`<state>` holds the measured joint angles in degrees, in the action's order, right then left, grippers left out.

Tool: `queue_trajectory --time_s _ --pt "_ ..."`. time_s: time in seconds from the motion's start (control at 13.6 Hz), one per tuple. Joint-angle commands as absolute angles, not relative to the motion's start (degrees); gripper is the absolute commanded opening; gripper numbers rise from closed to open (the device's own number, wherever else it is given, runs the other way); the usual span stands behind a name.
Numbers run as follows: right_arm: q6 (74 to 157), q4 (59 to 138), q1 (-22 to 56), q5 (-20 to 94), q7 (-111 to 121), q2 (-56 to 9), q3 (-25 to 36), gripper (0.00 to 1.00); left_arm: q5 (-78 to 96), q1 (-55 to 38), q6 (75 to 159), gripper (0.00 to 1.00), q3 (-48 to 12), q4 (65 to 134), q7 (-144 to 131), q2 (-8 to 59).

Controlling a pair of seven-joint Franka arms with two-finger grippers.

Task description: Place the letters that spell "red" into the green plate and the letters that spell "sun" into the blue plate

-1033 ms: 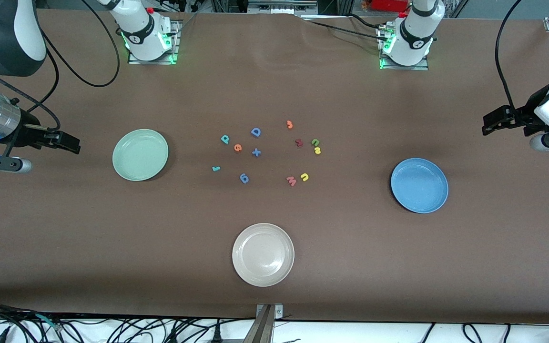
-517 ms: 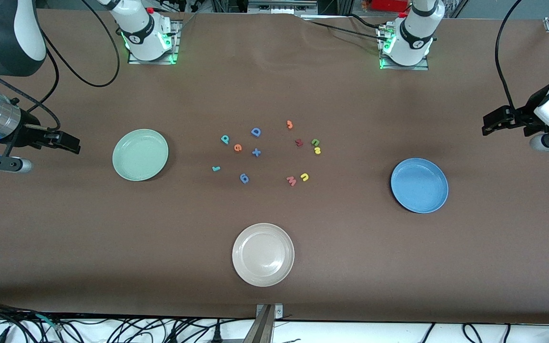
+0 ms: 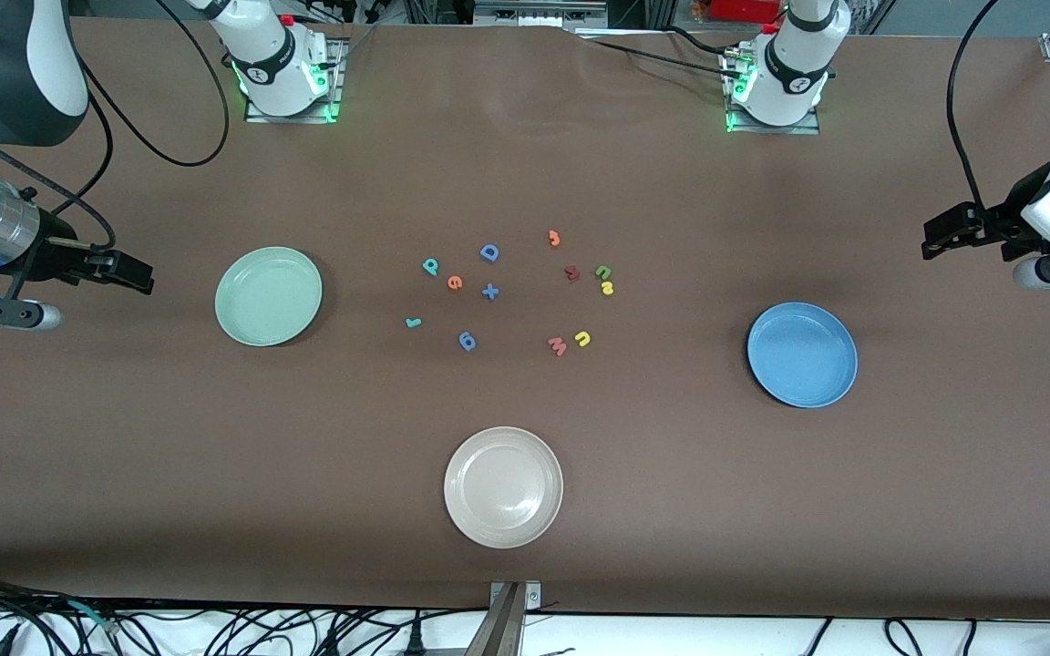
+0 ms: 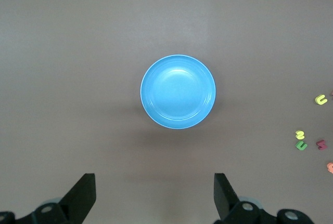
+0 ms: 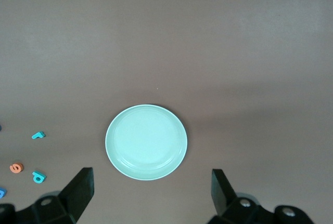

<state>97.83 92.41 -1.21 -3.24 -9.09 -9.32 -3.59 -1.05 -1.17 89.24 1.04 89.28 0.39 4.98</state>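
Loose on the table's middle lie the teal "d" (image 3: 430, 266), orange "e" (image 3: 455, 282) and teal "r" (image 3: 413, 322). Toward the left arm's end lie the green "n" (image 3: 603, 271), yellow "s" (image 3: 607, 288) and yellow "u" (image 3: 582, 339). The green plate (image 3: 268, 296) sits bare toward the right arm's end and the blue plate (image 3: 802, 354) bare toward the left arm's end. My right gripper (image 5: 151, 172) hangs open and high beside the green plate (image 5: 146, 142), holding nothing. My left gripper (image 4: 153, 176) hangs open and high beside the blue plate (image 4: 178, 91), also holding nothing.
Among the letters lie a blue "D" (image 3: 488, 252), a blue plus (image 3: 489, 292), a blue "9" (image 3: 467, 341), an orange "3" (image 3: 554, 239), a dark red letter (image 3: 571, 271) and a pink "W" (image 3: 558, 345). A cream-white plate (image 3: 503, 486) sits nearest the front camera.
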Motion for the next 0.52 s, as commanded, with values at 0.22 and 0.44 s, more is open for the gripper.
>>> queue_trajectory --time_s 0.22,0.44 --pt "96.86 91.85 -0.88 -2.37 -8.79 -9.14 -3.34 1.0 0.62 -1.05 89.74 1.0 1.14 88.68 1.76 5.27" --pt "96.86 91.85 -0.88 -2.37 -8.79 -9.14 -3.34 1.0 0.61 -1.14 89.74 1.0 1.14 88.68 1.76 5.45"
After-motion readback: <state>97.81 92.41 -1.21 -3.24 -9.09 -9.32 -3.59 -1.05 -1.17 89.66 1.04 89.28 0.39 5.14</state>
